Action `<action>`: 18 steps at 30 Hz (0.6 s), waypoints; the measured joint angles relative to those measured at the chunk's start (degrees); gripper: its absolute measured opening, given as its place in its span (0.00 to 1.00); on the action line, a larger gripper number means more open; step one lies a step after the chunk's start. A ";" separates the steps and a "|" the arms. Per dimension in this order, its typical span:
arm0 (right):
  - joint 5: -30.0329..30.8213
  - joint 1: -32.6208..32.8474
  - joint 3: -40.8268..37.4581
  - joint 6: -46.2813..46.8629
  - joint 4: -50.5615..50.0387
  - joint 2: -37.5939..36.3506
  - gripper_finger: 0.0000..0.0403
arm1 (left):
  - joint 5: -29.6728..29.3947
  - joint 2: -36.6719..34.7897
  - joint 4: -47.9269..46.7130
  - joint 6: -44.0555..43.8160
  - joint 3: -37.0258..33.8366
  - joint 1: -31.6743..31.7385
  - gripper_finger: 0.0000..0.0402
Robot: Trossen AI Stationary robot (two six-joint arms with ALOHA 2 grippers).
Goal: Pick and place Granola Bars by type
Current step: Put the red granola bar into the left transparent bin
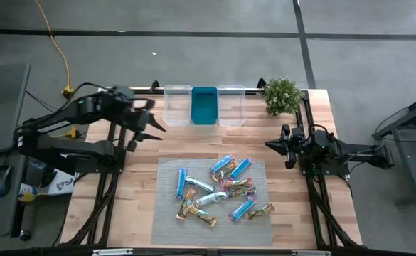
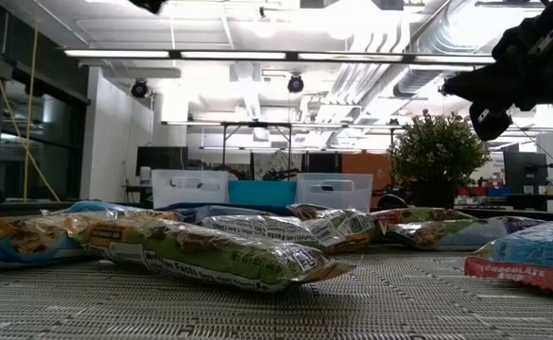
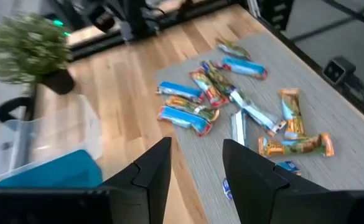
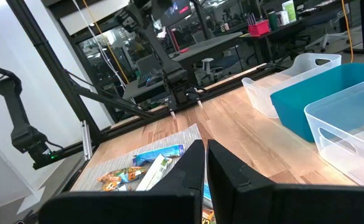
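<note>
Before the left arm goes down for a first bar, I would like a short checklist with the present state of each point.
1. left gripper open and holding nothing: ok.
2. Left gripper over the granola bars: not ok, it is above bare wood near the bins.
3. Bars all on the grey mat: ok.
4. Bars lying apart for a clean pick: not ok, several overlap.
5. Clear bins and teal bin empty: ok.
6. right gripper away from the pile: ok, it waits beside the plant.

Granola Bars (image 2: pixel 229 247) lie on the woven mat (image 2: pixel 257 307) — bins (image 2: pixel 262 191) and a plant (image 2: pixel 437 151) behind.
</note>
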 joint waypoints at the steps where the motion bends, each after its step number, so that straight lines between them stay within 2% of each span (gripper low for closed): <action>1: -0.02 0.00 0.00 0.00 0.00 0.02 0.00 | 0.55 1.65 0.85 0.48 0.00 0.00 0.36; 6: -0.01 0.00 0.00 0.00 0.00 0.01 0.00 | 2.38 9.93 7.58 -1.24 -0.02 0.00 0.36; 15: -0.02 0.01 0.00 -0.01 0.00 0.00 0.00 | 0.87 22.30 15.32 -20.67 -0.02 0.00 0.36; 18: 0.00 0.01 0.00 -0.01 0.00 0.01 0.00 | 0.98 25.77 16.18 -23.72 -0.07 -0.12 0.36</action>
